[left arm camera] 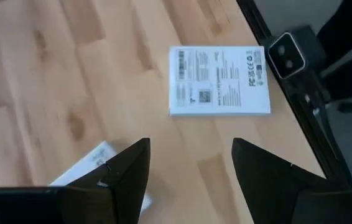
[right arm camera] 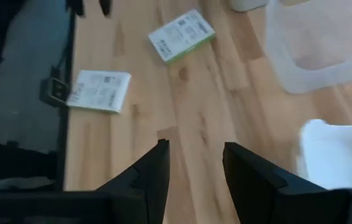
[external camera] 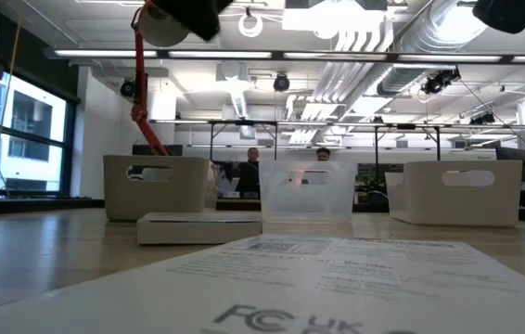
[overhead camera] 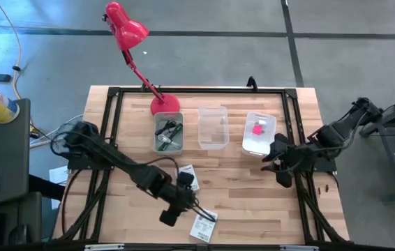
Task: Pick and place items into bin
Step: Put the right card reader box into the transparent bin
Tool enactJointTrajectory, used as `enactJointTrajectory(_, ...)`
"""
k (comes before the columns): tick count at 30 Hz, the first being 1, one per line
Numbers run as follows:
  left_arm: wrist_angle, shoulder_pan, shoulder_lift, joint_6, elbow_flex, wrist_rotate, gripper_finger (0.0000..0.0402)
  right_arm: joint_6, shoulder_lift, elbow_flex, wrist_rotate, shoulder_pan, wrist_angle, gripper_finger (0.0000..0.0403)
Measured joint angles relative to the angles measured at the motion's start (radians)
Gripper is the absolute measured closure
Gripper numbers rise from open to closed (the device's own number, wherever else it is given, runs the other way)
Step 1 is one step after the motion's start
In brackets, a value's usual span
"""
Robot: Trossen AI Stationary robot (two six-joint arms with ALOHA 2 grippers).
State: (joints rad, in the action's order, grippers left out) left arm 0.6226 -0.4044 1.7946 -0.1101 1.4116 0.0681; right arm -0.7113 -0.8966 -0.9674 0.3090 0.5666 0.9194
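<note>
Plainly, our left gripper's fingers [left arm camera: 191, 180] stand wide and empty above the wooden desk [left arm camera: 58, 81], just short of the white printed box [left arm camera: 219, 81] near the desk's front edge. A flat box could slide under a shallow pinch. Our right gripper's fingers [right arm camera: 194, 174] are narrower, empty, beside the white bin holding a pink cube [overhead camera: 257, 128]

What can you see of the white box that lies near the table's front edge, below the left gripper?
The box is shallow and white, seemingly cardboard, printed with small black text, a square code and compliance marks. It lies face up and flat on the wooden table, close to the black frame rail at the front edge. The open left gripper hovers beside it and does not touch it. Nothing else rests on it.
</note>
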Motion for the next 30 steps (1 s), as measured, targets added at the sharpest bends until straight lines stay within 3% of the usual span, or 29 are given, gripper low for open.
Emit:
enactJointTrajectory(3,0.01,-0.005,0.041,0.025,-0.003,-0.044,0.0186,-0.041,-0.015,0.0,0.01,0.039,-0.026,0.0263)
enactJointTrajectory(9,-0.176,-0.015,0.129,0.155,0.002,-0.168,0.0186,-0.151,-0.075,0.0,0.077,0.115,-0.04,0.0263)
enactJointTrajectory(17,-0.296,-0.007,0.207,0.204,0.003,-0.1,0.0186,-0.277,-0.175,0.0,0.107,0.156,-0.081,0.0263)
enactJointTrajectory(24,-0.377,-0.011,0.275,0.254,0.001,-0.158,0.0186,-0.347,-0.217,0.0,0.142,0.165,-0.131,0.0263)
enactJointTrajectory(30,-0.409,-0.015,0.293,0.289,0.003,-0.133,0.0186,-0.39,-0.214,0.0,0.183,0.189,-0.138,0.0263)
